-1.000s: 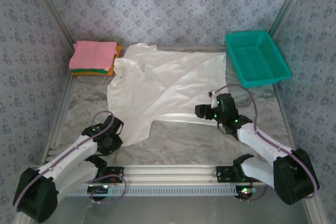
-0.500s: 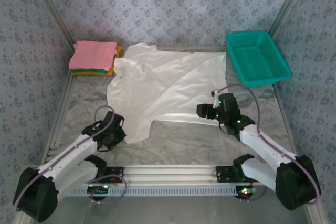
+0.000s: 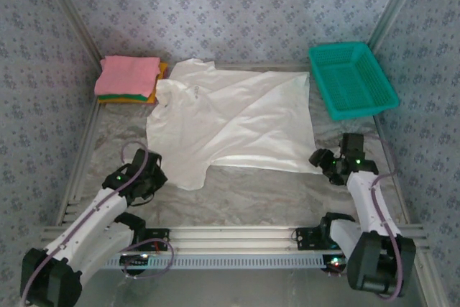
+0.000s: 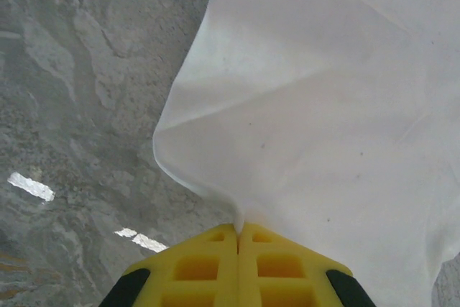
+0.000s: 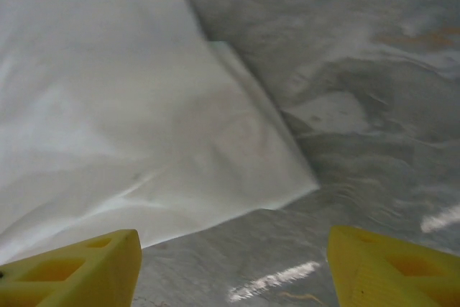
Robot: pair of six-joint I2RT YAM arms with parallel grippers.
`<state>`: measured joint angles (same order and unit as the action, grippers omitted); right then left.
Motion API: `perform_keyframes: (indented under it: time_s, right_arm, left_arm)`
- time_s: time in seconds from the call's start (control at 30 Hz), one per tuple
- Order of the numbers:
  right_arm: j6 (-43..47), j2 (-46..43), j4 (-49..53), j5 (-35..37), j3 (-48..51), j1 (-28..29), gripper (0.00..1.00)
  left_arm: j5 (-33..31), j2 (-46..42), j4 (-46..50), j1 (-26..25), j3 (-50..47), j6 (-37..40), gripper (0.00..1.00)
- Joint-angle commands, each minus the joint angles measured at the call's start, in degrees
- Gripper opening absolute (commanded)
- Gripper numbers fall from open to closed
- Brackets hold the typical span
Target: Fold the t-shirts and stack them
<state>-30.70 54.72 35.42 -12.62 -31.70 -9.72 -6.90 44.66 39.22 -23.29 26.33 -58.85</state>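
While our left fingers pinch the white t-shirt at its near left edge, our right fingers hang spread over its near right corner

Even, diffuse overhead light is recorded in the top view. The white t-shirt is rendered bright, with folds marked by faint soft shadows. Small glare patches are noted on the table left of the t-shirt and, in the right wrist view, below it. That view is rendered slightly soft.
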Motion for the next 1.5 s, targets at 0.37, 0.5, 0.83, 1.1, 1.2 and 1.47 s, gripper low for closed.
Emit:
perform_keyframes:
  time_s: [0.37, 0.5, 0.83, 1.1, 1.2, 1.47]
  right_arm:
    - [-2.0, 9.7, -6.3, -9.8, 2.0, -3.7, 0.65]
    - [-3.2, 9.9, -7.8, -8.8, 3.0, -3.9, 0.64]
    - [-3.8, 12.3, -10.2, -7.8, 4.9, -5.2, 0.61]
    - [-3.5, 12.6, -15.1, -7.5, 5.9, -5.6, 0.35]
    - [-3.0, 12.6, -15.8, -6.6, 5.6, -5.6, 0.28]
    - [-2.4, 10.9, -14.3, -7.1, 4.2, -5.7, 0.0]
  left_arm:
    - [0.4, -7.7, 2.9, 1.8, -2.6, 0.2, 0.0]
    - [0.3, -8.0, 2.8, 2.2, -2.6, 0.7, 0.0]
    - [1.3, -6.9, 1.4, 2.6, -2.8, 1.4, 0.0]
    - [1.7, -6.6, 0.2, 2.8, -3.4, 1.4, 0.0]
    - [1.3, -6.7, 0.4, 2.9, -3.2, 1.5, 0.0]
    - [0.6, -7.1, 1.9, 3.9, -0.7, 3.2, 0.0]
